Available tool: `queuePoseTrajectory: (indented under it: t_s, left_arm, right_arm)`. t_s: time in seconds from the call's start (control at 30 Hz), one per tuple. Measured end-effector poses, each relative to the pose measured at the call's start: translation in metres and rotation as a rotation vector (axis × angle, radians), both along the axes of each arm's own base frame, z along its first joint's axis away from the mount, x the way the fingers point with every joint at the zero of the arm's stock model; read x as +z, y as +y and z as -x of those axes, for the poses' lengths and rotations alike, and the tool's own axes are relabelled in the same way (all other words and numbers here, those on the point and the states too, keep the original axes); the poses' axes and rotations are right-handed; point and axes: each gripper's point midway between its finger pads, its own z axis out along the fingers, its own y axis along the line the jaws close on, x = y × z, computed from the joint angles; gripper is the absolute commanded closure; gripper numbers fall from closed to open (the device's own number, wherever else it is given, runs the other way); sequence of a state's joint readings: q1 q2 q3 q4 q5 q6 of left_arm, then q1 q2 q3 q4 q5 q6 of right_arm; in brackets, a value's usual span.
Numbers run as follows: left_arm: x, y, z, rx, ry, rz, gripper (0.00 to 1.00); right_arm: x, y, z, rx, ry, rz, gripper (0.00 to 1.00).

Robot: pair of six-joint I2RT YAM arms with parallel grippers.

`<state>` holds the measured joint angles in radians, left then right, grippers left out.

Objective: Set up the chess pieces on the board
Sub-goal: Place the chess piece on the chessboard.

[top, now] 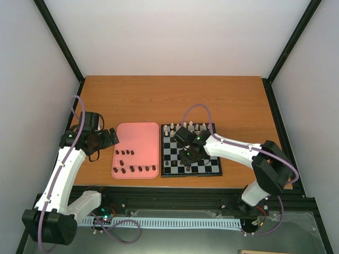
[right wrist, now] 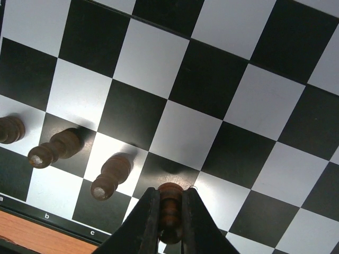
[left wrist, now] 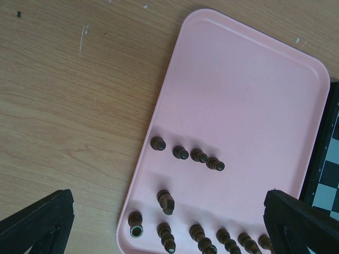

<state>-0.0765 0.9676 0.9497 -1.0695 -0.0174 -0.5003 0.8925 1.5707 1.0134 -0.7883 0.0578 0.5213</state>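
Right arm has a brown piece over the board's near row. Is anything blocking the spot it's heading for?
Nothing visible does. The right gripper grips the brown piece beside three placed pieces. The board square right under it looks bare.

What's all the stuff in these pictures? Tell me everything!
table: one, orange-brown wood, under everything
tray: one, pink, left of board
board: one, black and pale, right of tray
tray pieces: about eleven, dark brown, tray's near half
board pieces: three, dark brown, board's lettered edge
white pieces: several, cream, board's far edge
held piece: one, dark brown, in right gripper
left gripper: one, black, open by tray's left edge
right gripper: one, black, shut over board
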Motion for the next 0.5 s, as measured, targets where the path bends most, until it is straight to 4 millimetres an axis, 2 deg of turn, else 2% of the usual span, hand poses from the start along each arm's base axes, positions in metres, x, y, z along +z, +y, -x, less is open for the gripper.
queuePoseTrajectory:
  t_s: [0.5]
  left_arm:
    - [-0.0012, -0.0002, -0.0004, 0.0, 0.005, 0.0, 0.0]
  right_arm:
    - [-0.0096, 0.007, 0.0023, 0.005, 0.034, -0.038, 0.97]
